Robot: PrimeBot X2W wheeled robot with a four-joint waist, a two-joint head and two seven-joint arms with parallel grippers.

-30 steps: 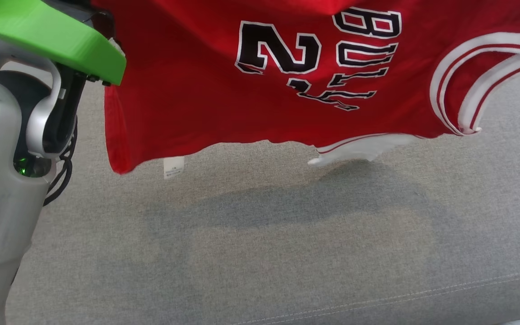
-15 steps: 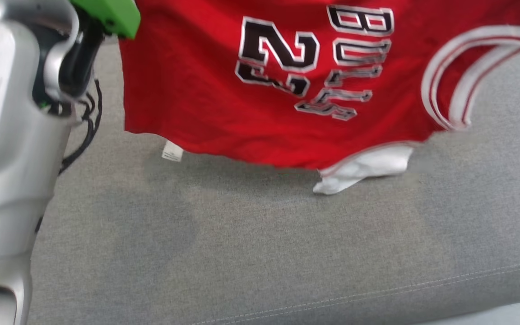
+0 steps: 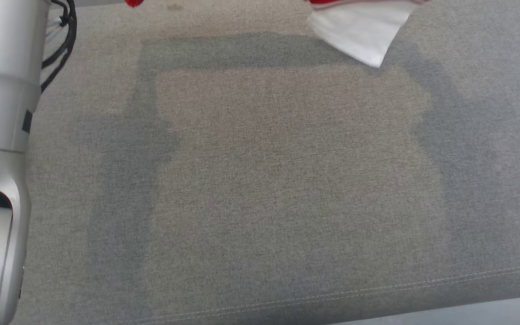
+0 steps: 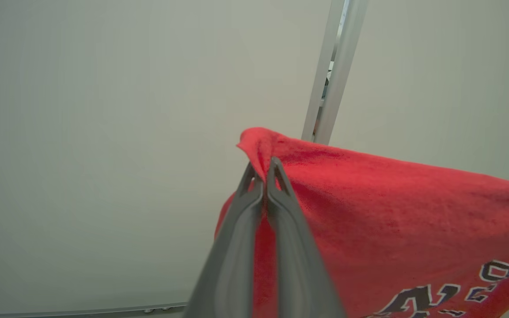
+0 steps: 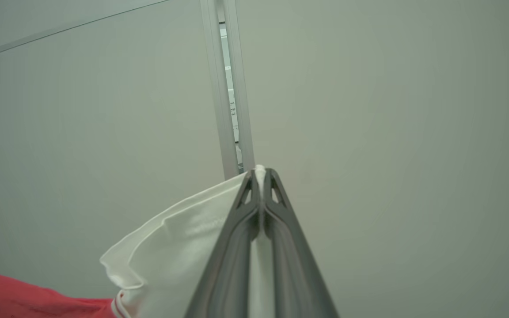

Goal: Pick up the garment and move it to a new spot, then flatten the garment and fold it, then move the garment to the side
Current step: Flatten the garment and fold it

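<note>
hanging between the left gripper [image 4: 262,170] and right gripper [image 5: 260,173], both pinched on it, the garment [image 4: 391,212] has been lifted to the head view's top edge, above the cushion [image 3: 287,180]; relocation is judged under way.

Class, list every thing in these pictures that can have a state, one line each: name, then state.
left gripper, shut, pinching a red corner of the garment
right gripper, shut, pinching the garment's white fabric
garment, held up by both grippers, hanging over the grey cushion, not yet laid flat
grey cushion, shadowed by the garment
</note>
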